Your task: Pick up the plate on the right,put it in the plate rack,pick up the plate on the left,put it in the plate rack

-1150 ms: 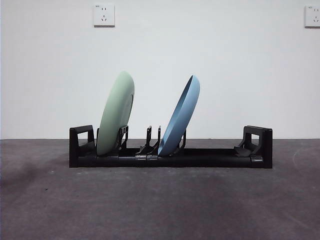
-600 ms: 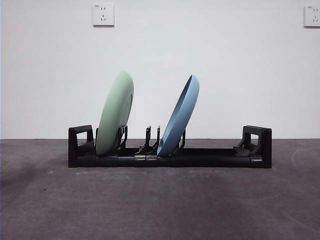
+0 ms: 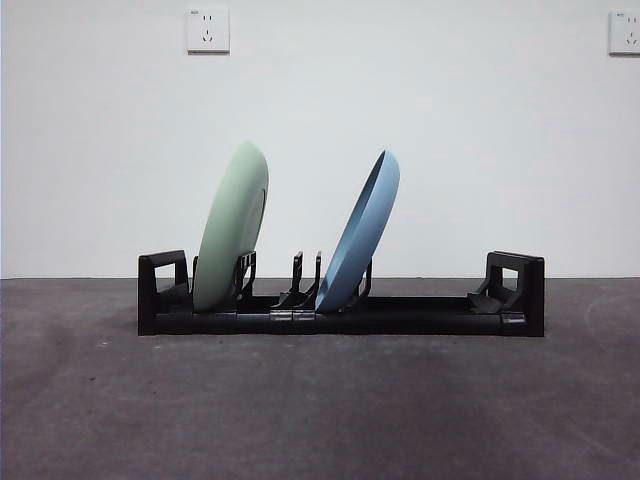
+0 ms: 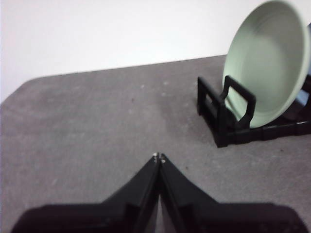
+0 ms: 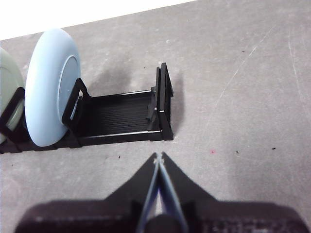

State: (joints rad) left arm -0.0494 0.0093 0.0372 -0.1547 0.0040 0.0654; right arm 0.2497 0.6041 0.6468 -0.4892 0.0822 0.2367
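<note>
The black plate rack (image 3: 420,315) lies across the table with two plates standing in it. A pale green plate (image 3: 232,225) leans in the left slots and a light blue plate (image 3: 362,228) leans near the middle. In the left wrist view the green plate (image 4: 266,63) stands in the rack's end (image 4: 228,116), well away from my left gripper (image 4: 159,156), which is shut and holds nothing. In the right wrist view the blue plate (image 5: 51,87) sits in the rack (image 5: 121,119), and my right gripper (image 5: 158,156) is shut and bare, short of the rack's end block.
Grey table top (image 3: 320,410) stretches in front of the rack. A white wall with two sockets (image 3: 208,30) stands behind. No arm shows in the front view.
</note>
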